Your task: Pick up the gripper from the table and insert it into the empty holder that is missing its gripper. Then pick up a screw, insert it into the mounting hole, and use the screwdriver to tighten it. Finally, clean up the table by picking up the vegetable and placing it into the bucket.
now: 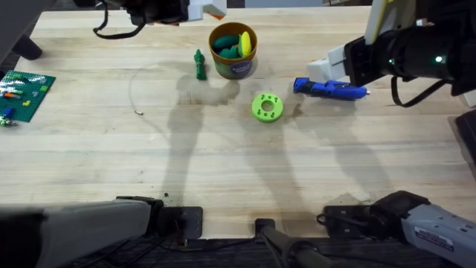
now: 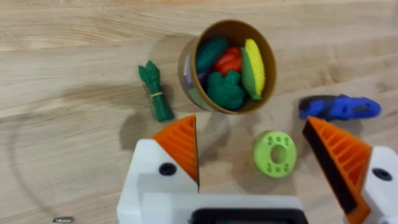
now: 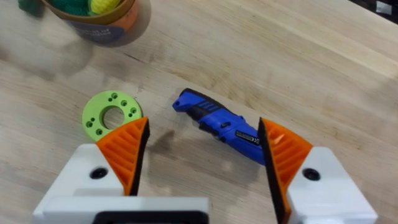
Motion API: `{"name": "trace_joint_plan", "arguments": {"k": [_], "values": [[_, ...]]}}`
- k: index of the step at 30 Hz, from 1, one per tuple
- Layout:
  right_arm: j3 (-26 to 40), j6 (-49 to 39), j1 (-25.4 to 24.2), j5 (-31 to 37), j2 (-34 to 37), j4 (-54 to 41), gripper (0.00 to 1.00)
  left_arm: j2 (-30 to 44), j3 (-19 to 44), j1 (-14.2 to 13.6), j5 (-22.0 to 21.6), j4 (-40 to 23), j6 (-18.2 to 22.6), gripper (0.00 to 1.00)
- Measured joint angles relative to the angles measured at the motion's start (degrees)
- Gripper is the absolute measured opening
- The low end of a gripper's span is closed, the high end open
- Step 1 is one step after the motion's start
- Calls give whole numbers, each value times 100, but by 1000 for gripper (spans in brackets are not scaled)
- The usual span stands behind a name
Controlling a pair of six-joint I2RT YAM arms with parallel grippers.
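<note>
We find the vegetable (image 1: 199,64), a toy asparagus bundle, lying on the wooden surface (image 1: 223,164) just beside the bucket (image 1: 233,50), not inside it, so we judge the clean-up step not yet done. The bucket already holds other toy produce. The blue screwdriver (image 1: 331,89) lies flat on the surface, near the green disc (image 1: 267,106) with its ring of holes. A small metal piece (image 2: 62,219), possibly a screw, rests well apart from these. We see no holder, so we cannot judge the insertion or tightening steps. The left gripper (image 2: 252,155) hovers above the disc and bucket, jaws apart and empty. The right gripper (image 3: 202,152) hovers over the screwdriver, jaws apart, nothing held.
</note>
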Motion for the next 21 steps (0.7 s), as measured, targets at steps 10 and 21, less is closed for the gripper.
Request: {"name": "trace_joint_plan", "arguments": {"k": [10,21], "values": [[6,31,19,-8,-175,-70,965,-346,-33,77,-645,-154,-57,989],[6,31,27,-8,-160,-128,965,1071,40,417,-938,-68,-762,989]]}}
